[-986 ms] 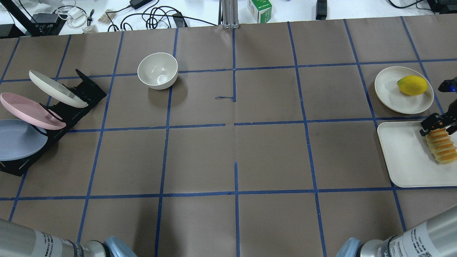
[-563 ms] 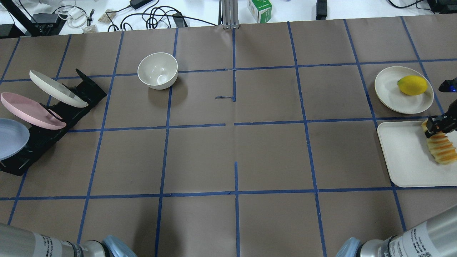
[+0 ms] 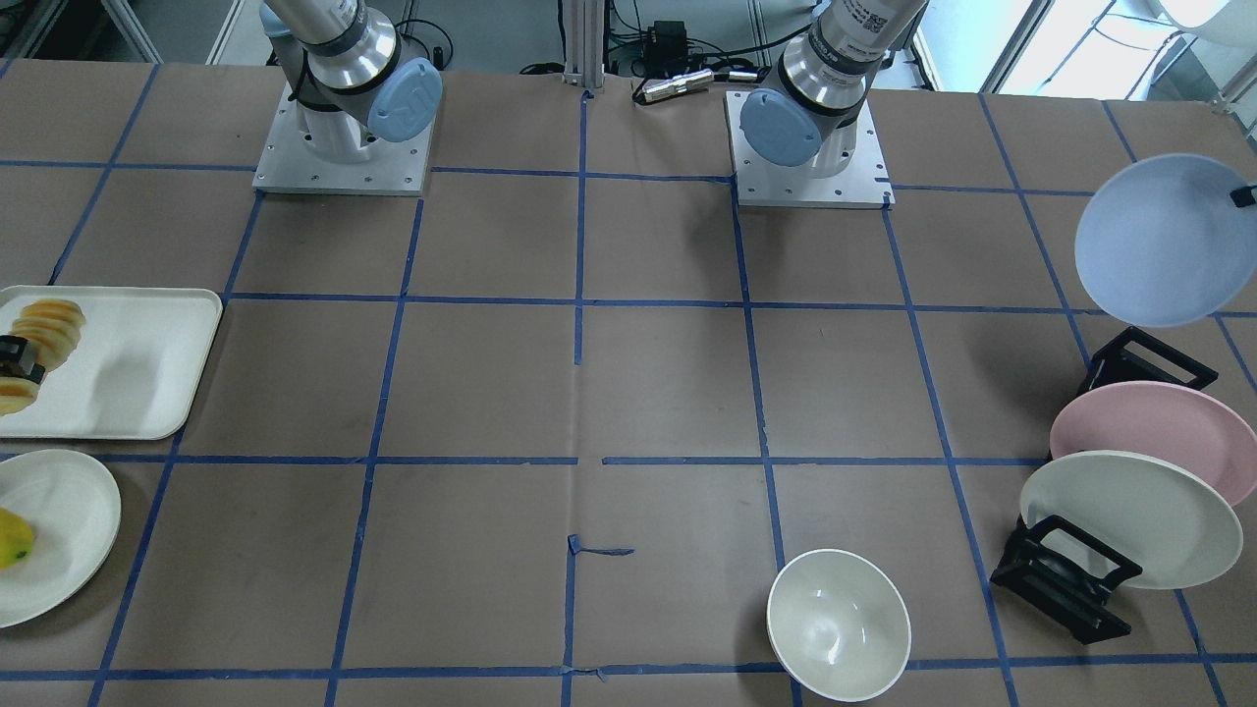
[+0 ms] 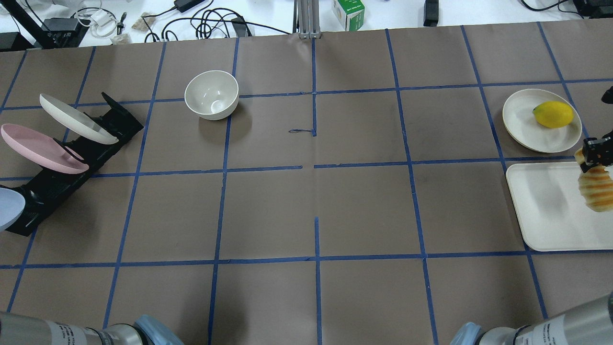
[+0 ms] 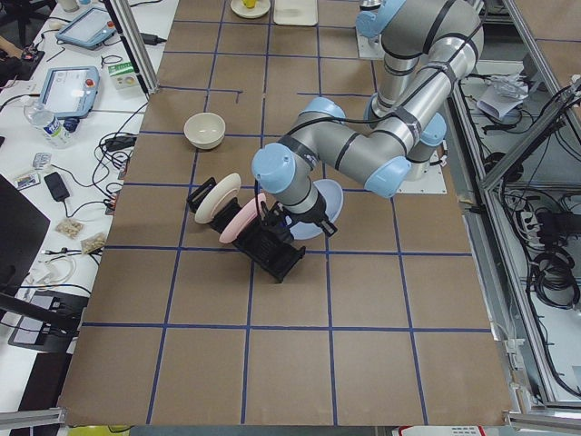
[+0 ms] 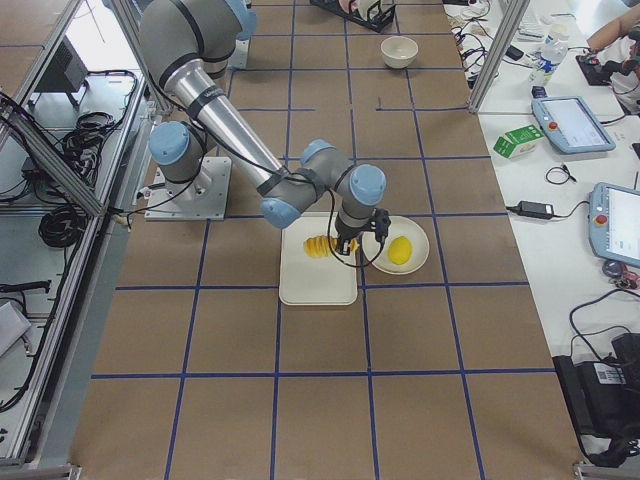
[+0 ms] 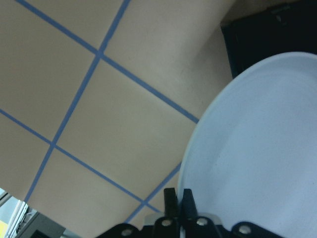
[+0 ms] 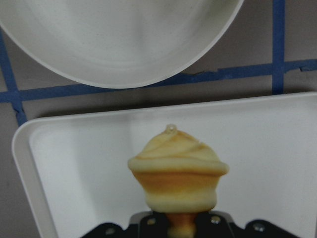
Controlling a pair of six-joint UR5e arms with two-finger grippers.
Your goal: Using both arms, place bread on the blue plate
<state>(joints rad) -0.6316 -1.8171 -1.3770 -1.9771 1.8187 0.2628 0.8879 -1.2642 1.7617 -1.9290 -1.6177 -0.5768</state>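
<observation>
Bread (image 4: 596, 194) lifted higher, pinched by right fingers (image 4: 590, 153), blue plate (image 3: 1154, 241) drawn from rack (image 4: 57, 184), pinched by left fingers (image 7: 171, 201)

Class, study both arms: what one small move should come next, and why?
Probably the left gripper should carry the blue plate toward the table middle and level it. The plate is pinched by its rim, tilted, off the rack; the right gripper holds the bread near its middle above the tray, needing a level plate.

Bowl (image 4: 211, 95), pink plate (image 4: 40, 148), cream plate (image 4: 76, 119), rack (image 4: 112, 125), lemon (image 4: 553, 114), tray (image 4: 546, 211)
</observation>
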